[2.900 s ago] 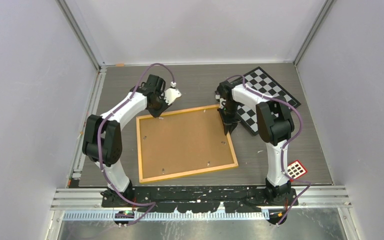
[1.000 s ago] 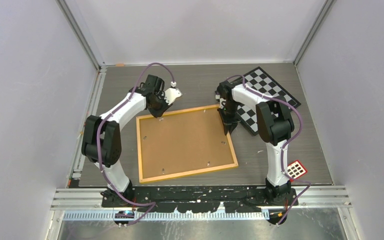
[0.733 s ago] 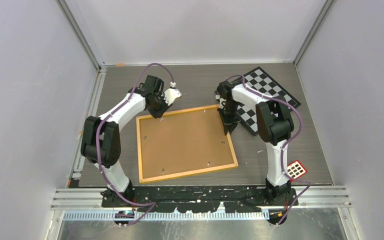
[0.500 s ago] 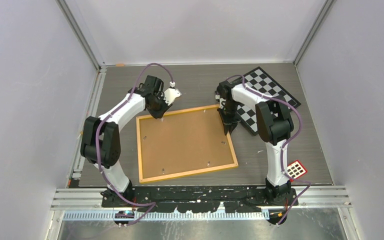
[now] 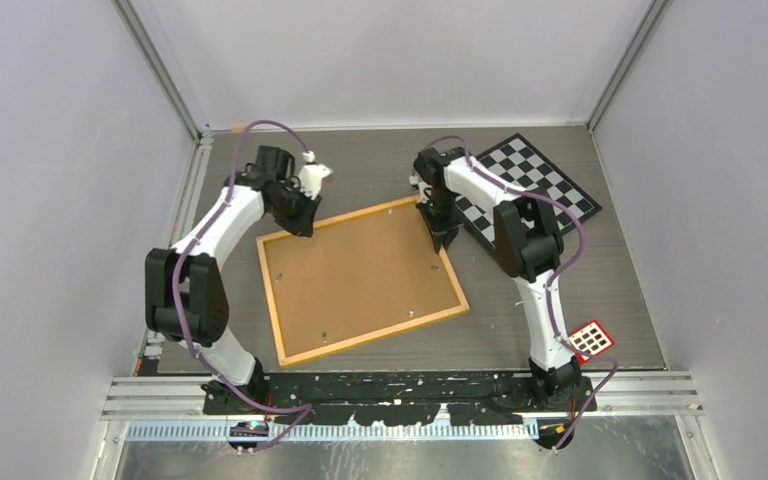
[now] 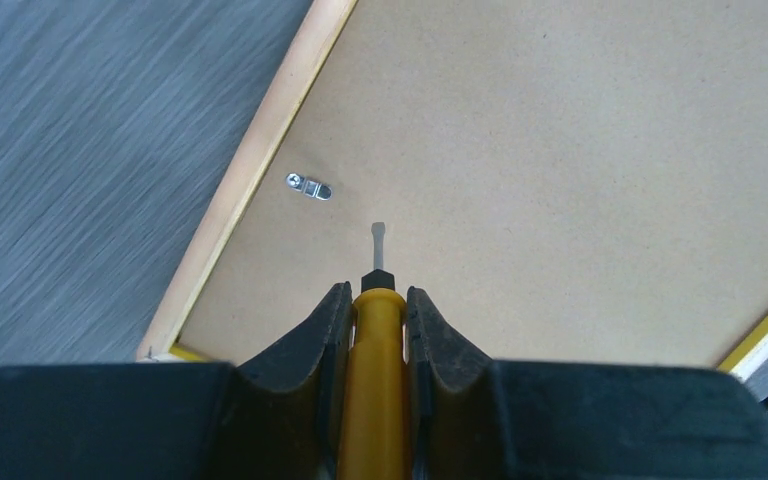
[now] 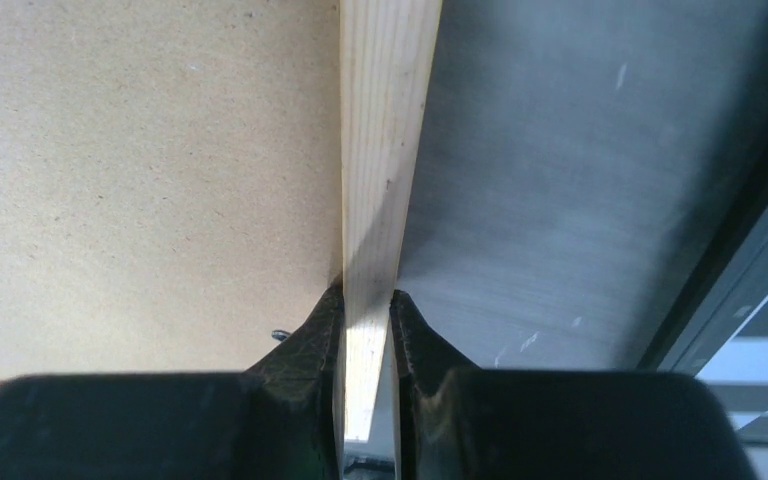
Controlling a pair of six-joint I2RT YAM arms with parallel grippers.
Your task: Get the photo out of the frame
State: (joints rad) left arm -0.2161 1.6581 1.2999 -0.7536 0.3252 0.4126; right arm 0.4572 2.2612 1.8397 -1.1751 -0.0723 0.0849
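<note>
The frame [image 5: 285,342] lies face down on the table, its brown backing board [image 5: 355,275] up; the photo is hidden beneath. My left gripper [image 5: 300,228] is over the frame's far left corner, shut on a yellow-handled screwdriver [image 6: 375,370] whose tip [image 6: 378,232] points at the board beside a small metal clip [image 6: 309,186]. My right gripper [image 5: 440,240] is at the far right corner, shut on the frame's wooden right border [image 7: 385,150], one finger on each side.
A black-and-white checkerboard [image 5: 525,185] lies at the back right, just beyond the frame's right corner. A small red-edged grid card [image 5: 592,340] sits by the right arm's base. Walls enclose the table on three sides.
The frame has turned counter-clockwise and shifted left, its far right corner moving away. Both grippers moved left, the right one also back with the frame, still clamped on the border.
</note>
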